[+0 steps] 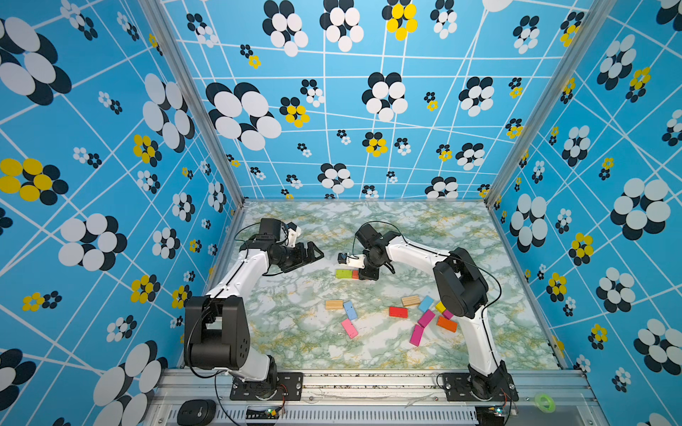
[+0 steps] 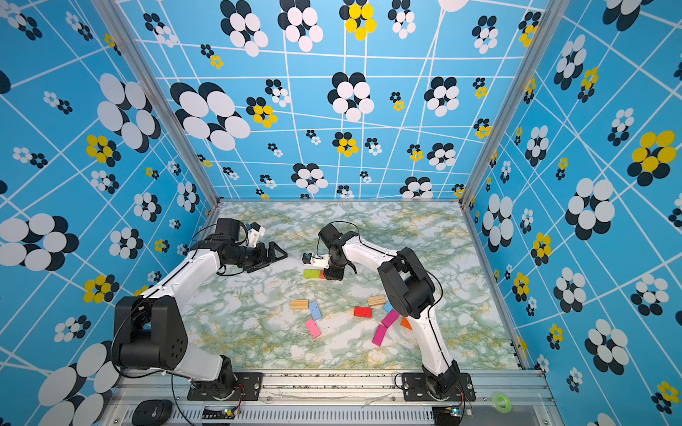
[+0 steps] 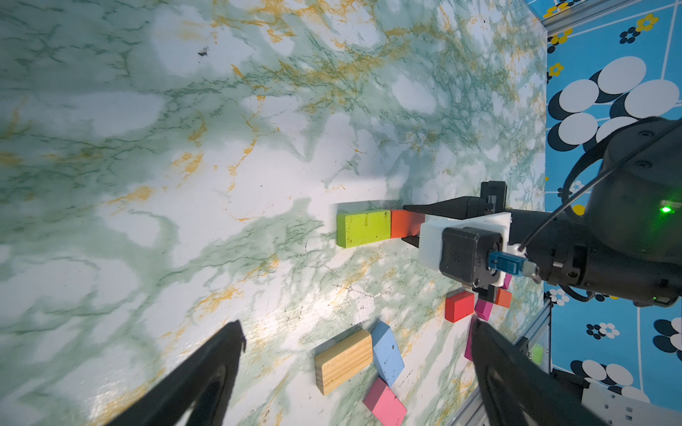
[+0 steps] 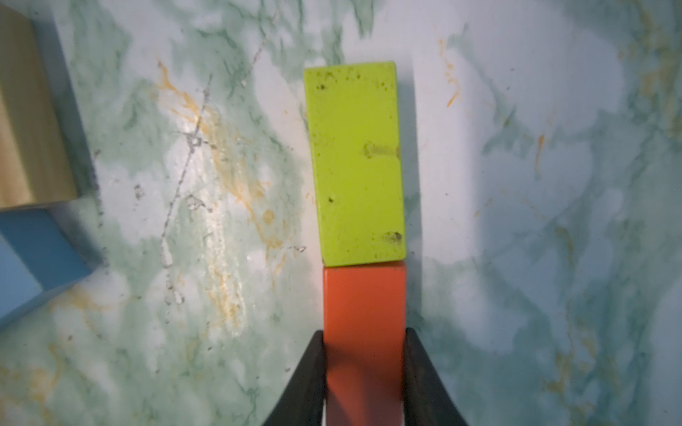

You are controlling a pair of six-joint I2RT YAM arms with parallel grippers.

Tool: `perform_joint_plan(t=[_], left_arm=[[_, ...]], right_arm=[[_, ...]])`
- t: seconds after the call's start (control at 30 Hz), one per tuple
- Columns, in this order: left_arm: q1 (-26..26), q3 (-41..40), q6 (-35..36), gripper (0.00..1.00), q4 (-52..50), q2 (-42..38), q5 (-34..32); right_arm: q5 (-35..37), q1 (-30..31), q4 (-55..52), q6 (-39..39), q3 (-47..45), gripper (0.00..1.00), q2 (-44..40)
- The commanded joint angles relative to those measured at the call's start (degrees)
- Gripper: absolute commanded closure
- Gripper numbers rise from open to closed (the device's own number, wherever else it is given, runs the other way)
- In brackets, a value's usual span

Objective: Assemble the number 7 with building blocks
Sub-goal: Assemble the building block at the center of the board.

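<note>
Our right hand (image 4: 364, 332) grips the orange block (image 4: 363, 295) by its long sides, butted against the green block (image 4: 356, 162). It looks rigid, light and probably slick. Our left hand (image 3: 356, 324) hangs released.

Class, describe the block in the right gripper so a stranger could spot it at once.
On the marble table, find the right gripper near the middle. It is shut on the orange block, set end to end with the green block; the other orange block lies loose.

Three walls (image 1: 332, 110): blue, with white lines and black, white and yellow flower prints. Aluminium posts (image 1: 193, 103) stand at both far corners. The worktop (image 1: 443, 228) is marbled green, white and yellow. Light is bright.
</note>
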Motion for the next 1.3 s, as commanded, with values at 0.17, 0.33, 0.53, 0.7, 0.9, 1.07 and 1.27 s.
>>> perform_joint_plan(t=[0.17,0.33,0.53,0.7,0.9,1.07,1.27], left_arm=[[-0.41,0.27,1.42,0.01,-1.44,0.44,-0.39],[-0.41,0.18,1.42,0.01,-1.54,0.48,-0.54],[-0.41,0.25,1.5,0.01,-1.55,0.59,-0.68],[-0.41,0.26,1.43,0.01,-1.53,0.56,-0.61],[-0.41,0.21,1.42,0.01,-1.54,0.34,-0.55],[-0.42,0.27,1.37,0.01,-1.46,0.27,-0.46],[-0.42,0.1,1.35,0.01,-1.44,0.12,-0.41]], right_arm=[[-0.63,0.46,-1.94,-2.36,1.64,0.71,3.09],[-0.81,0.45,-2.61,-3.32,2.61,0.71,3.87],[-1.74,0.55,-3.13,-3.21,2.51,0.71,3.86],[-1.86,0.61,-3.79,-2.7,2.7,0.71,3.71],[-1.78,0.64,-4.19,-1.96,2.6,0.71,3.45],[-2.03,0.59,-4.45,-1.56,2.43,0.71,3.31],[-2.48,0.62,-4.87,-1.33,2.27,0.71,3.3]])
